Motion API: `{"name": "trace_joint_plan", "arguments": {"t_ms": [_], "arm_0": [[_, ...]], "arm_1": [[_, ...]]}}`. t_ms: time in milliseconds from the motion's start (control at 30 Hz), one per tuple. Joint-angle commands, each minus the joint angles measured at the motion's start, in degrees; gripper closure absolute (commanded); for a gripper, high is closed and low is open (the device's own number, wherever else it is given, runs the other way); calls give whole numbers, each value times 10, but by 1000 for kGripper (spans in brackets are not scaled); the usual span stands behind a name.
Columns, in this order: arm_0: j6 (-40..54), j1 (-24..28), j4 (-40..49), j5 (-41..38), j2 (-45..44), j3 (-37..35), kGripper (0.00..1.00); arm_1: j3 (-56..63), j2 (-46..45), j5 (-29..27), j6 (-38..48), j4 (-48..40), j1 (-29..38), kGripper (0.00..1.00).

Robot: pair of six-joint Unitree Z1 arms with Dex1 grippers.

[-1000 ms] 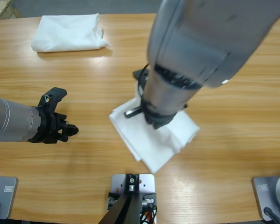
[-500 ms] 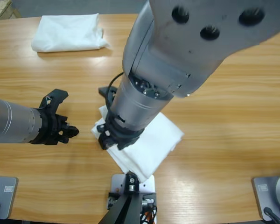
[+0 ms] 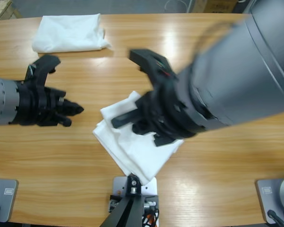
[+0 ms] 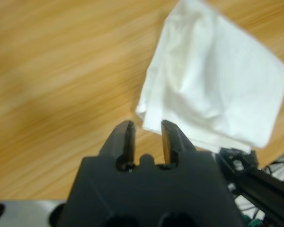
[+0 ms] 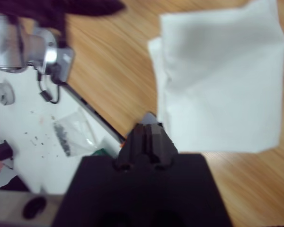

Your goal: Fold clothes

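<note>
Right end effector (image 3: 154, 125) lifted off folded shirt (image 3: 137, 146), jaws closed, empty; left end effector (image 4: 146, 137) narrow, nearing it. Fold looks done.

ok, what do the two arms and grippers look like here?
Left arm and right arm are silver-grey cylinders with black wrists. Left gripper: two short black jaws, flat inner faces. Right gripper: black too, narrowing to a point.

Arm (image 3: 217, 94) blurred, hides right part of folded shirt (image 3: 132, 146).
</note>
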Motion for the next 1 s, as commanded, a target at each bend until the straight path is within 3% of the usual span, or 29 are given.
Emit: {"name": "trace_joint_plan", "arguments": {"t_ms": [33,267,633,1000], "arm_0": [[59,-1,1,-69,54,-124,1000],[74,-1,7,-158,109,-134,1000],[75,-1,-4,-178,194,-165,1000],[77,-1,-4,-186,205,-167,1000]], "arm_1": [[301,-65,59,41,-216,-107,1000],[356,-68,79,42,-278,-136,1000],[396,-54,76,45,-323,-136,1000],[417,-1,62,46,-380,-136,1000]]}}
